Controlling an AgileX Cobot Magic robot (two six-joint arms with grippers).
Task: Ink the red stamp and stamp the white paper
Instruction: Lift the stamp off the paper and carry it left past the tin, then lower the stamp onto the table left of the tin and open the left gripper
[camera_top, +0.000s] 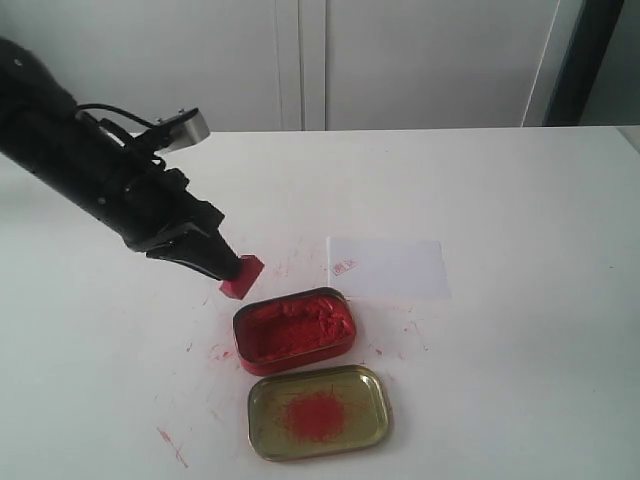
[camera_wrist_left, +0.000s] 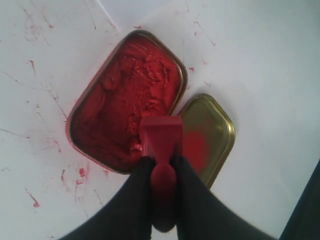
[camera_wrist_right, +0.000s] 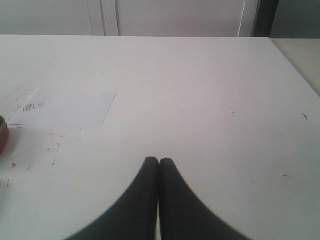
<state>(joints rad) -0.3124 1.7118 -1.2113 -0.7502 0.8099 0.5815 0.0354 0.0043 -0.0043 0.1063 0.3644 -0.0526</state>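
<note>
Left pincer (camera_top: 229, 268) grips red stamp (camera_top: 243, 277) beside tin (camera_top: 290, 364).

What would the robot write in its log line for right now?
left hand: shut on red stamp | red stamp: by ink tin | right hand: shut, empty | white paper: red mark near corner

A white surface (camera_top: 520, 350), flecked with red smears (camera_top: 172, 446), carries an open red tin (camera_top: 300, 361) of lumpy ink paste, a gold lid (camera_top: 366, 394) just beside it, and a white paper (camera_top: 395, 270) bearing a small red imprint nearby.
</note>
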